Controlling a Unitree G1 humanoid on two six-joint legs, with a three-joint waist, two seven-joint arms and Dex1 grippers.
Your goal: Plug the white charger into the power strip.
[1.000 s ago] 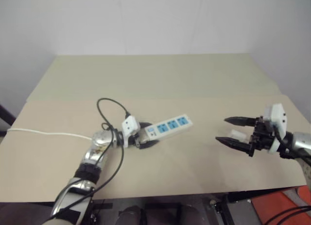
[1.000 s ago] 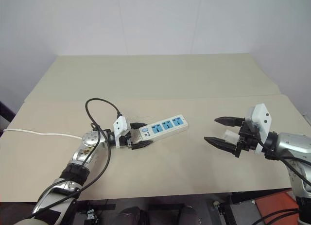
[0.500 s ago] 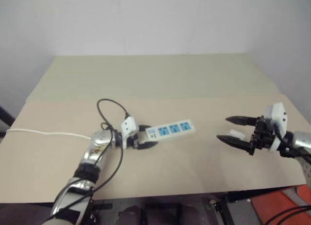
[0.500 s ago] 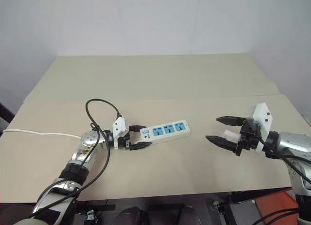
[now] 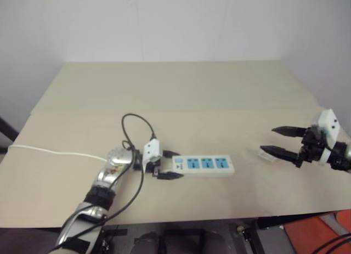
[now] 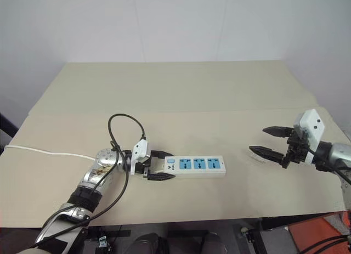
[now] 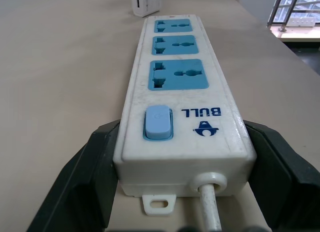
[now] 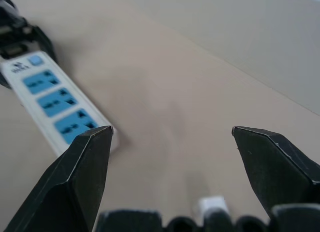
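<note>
a: where do the two head views look from?
b: from above, forward and down over the table point(image 6: 181, 95); both share the power strip point(image 6: 195, 166) lying between the arms.
a: and the wrist views?
b: the left one sits close and low behind the strip's switch end; the right one faces it from farther off.
</note>
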